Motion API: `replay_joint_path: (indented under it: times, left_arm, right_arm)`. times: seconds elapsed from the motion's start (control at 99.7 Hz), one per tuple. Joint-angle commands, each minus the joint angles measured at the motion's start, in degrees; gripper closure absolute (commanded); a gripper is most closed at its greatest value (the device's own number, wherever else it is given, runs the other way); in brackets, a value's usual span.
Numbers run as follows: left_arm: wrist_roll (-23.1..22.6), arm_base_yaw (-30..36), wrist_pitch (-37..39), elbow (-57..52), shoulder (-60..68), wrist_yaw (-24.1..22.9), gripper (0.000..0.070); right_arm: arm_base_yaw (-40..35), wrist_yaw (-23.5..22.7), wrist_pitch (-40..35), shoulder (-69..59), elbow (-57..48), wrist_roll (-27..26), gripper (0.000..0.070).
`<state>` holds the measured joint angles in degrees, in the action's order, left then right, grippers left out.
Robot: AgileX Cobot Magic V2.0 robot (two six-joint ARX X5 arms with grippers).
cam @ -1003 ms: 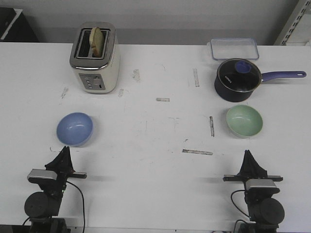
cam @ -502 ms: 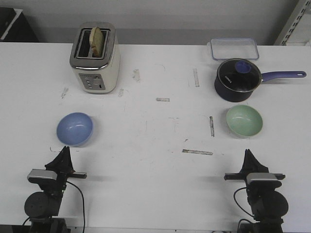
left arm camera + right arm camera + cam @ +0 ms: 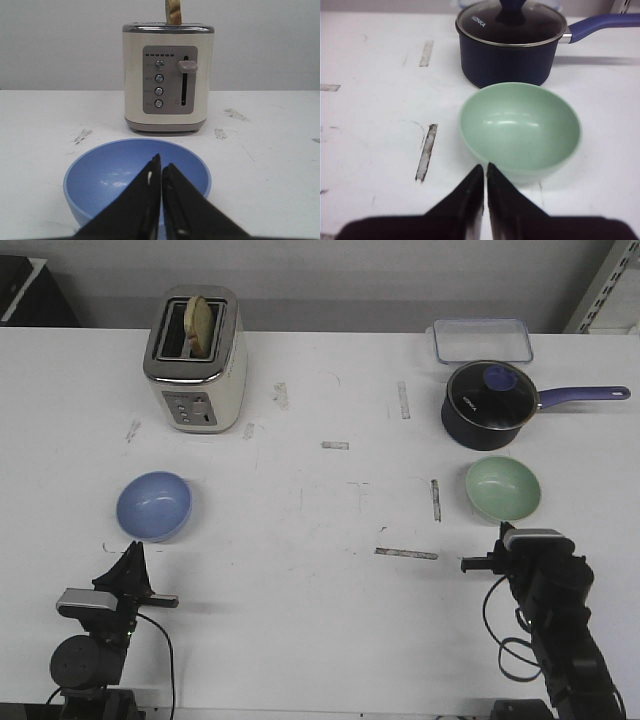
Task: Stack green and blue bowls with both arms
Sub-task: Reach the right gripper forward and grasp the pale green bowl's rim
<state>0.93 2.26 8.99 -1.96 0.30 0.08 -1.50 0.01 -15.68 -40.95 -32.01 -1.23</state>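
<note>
Nothing stacked: blue bowl (image 3: pixel 153 506) and green bowl (image 3: pixel 502 489) sit well apart on bench (image 3: pixel 330 510). Left pincer (image 3: pixel 161 172) and right pincer (image 3: pixel 485 177) both pinched narrow, empty.

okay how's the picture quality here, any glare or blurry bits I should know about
Front view: even, soft light, sharp throughout; faint shadows beside the toaster and blue bowl. Left wrist view: the left gripper is dark and slightly soft up close; toaster crisp. Right wrist view: a pale glare streak inside the green bowl, reflections on the saucepan lid, and the right gripper blurred.
</note>
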Motion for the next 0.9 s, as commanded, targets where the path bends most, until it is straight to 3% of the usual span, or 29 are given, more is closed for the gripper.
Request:
replay_joint_path:
  times: [0.0,0.421,0.592,0.642,0.782,0.893]
  left_arm:
    - [-0.3,0.0,0.9,1.2,-0.1,-0.1,0.0698]
    - [-0.3,0.0,0.9,1.2,-0.1,-0.1,0.0698]
    - [-0.3,0.0,0.9,1.2,-0.1,-0.1,0.0698]
    - [-0.3,0.0,0.9,1.2,-0.1,-0.1,0.0698]
    - [-0.3,0.0,0.9,1.2,-0.1,-0.1,0.0698]
    - [-0.3,0.0,0.9,1.2,-0.1,-0.1,0.0699]
  right_arm:
    - [-0.1,0.0,-0.8,-3.6,-3.1,0.6,0.0695]
    - [2.3,-0.4,-17.5,-24.1,-24.0,-1.4,0.0694]
    - [7.2,-3.7,-23.6,-31.7,-32.2,-3.6,0.0676]
    - [8.9,-5.0,-25.8,-33.7,-34.6,-3.9,0.0630]
    - [13.6,-9.5,-29.3,-38.6,-39.3,-4.4,0.0411]
    - [16.7,-12.6,-30.4,-41.2,-41.0,-5.1,0.0317]
